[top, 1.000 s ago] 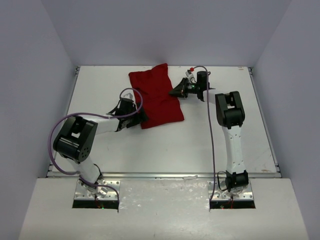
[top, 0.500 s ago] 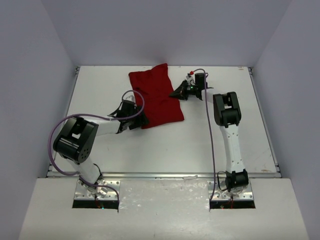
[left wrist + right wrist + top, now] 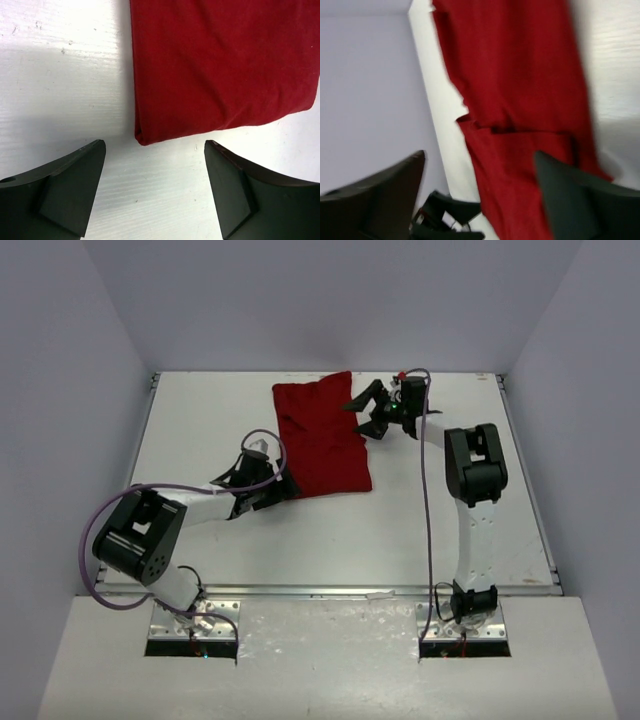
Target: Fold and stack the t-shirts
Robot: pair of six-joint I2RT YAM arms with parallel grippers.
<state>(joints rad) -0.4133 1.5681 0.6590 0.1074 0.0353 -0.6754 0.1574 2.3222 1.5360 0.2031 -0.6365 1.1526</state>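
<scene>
Since the earlier frames: shirt (image 3: 322,440) has shifted slightly toward the right side of the table (image 3: 200,420) and turned a little. Its long edges now run closer to straight front-to-back. The right gripper (image 3: 362,415), pinched at the cloth's right edge half a second ago, now has its fingers spread.

Shirt: folded into a deep-red oblong, lying flat on the far half of the table, centre to slightly right. The far end is near the back edge.

Left gripper (image 3: 268,490): at the near-left corner of the shirt. In the left wrist view the fingers (image 3: 75,190) are spread wide, and the folded corner of the cloth (image 3: 220,65) lies just ahead of the tips. White table shows between tips and cloth; nothing is gripped.

Right gripper: at the shirt's far-right edge, jaws wide. The right wrist view is motion-blurred. It shows both fingers (image 3: 380,195) well apart above the cloth (image 3: 520,100), apparently clear of it, though contact cannot be ruled out in the blur.
</scene>
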